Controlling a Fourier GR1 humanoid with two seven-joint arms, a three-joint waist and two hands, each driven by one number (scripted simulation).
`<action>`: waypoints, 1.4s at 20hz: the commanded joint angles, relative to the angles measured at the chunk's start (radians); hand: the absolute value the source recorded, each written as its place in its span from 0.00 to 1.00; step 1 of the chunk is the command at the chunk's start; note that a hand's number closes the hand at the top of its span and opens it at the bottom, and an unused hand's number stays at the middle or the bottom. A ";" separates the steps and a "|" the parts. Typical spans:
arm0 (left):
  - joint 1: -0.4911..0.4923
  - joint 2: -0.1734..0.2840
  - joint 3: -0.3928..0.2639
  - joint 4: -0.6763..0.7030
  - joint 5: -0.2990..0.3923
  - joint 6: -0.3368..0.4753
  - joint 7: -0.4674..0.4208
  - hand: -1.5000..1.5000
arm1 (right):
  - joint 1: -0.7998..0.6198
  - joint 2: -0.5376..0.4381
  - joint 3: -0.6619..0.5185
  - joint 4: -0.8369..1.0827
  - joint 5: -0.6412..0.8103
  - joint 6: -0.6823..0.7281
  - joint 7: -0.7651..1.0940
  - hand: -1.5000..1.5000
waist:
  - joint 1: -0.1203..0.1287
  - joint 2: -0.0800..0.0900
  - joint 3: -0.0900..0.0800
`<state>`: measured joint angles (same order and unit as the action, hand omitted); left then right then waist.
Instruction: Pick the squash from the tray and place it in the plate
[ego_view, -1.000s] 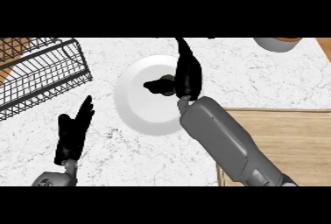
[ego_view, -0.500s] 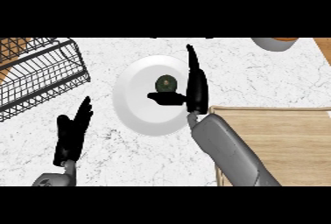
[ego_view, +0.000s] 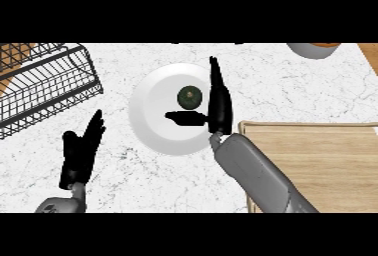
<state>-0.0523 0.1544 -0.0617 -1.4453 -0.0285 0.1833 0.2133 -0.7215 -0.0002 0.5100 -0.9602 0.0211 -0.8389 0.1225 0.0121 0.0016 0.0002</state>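
A small dark green squash (ego_view: 190, 95) lies on the white plate (ego_view: 159, 122) in the middle of the counter. My right hand (ego_view: 218, 102) hovers over the plate's right part, open, fingers straight and pointing away, thumb stretched left just below the squash. It holds nothing. The wooden tray (ego_view: 325, 160) lies at the right, under my right forearm, with nothing showing on it. My left hand (ego_view: 81, 150) rests open at the lower left, fingers up.
A black wire rack (ego_view: 44, 87) stands at the upper left. A bowl (ego_view: 314, 49) shows partly at the top right edge. Bare marble counter lies between the rack and the plate.
The right hand opened and let the squash go onto the plate, then drew back slightly to the right. The squash now shows clear of the fingers. The left hand stayed still.
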 joint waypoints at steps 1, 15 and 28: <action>0.010 0.027 0.035 -0.005 0.002 -0.028 -0.007 0.50 | -0.040 0.000 -0.004 0.066 -0.010 -0.026 -0.002 0.00 | 0.000 0.000 0.000; 0.021 -0.003 0.056 0.011 -0.015 -0.042 -0.014 0.50 | -0.001 -0.036 0.020 0.070 0.075 -0.057 0.122 0.00 | -0.012 -0.004 0.000; -0.013 -0.049 0.044 -0.063 -0.063 -0.009 0.075 0.50 | 0.158 -0.043 -0.126 -0.014 0.229 -0.013 0.086 0.00 | -0.010 -0.002 0.000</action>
<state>-0.0263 0.1061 -0.0349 -1.4987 -0.0869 0.1675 0.2472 -0.5721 -0.0571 0.4425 -0.9740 0.2111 -0.8578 0.2207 0.0009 -0.0011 0.0000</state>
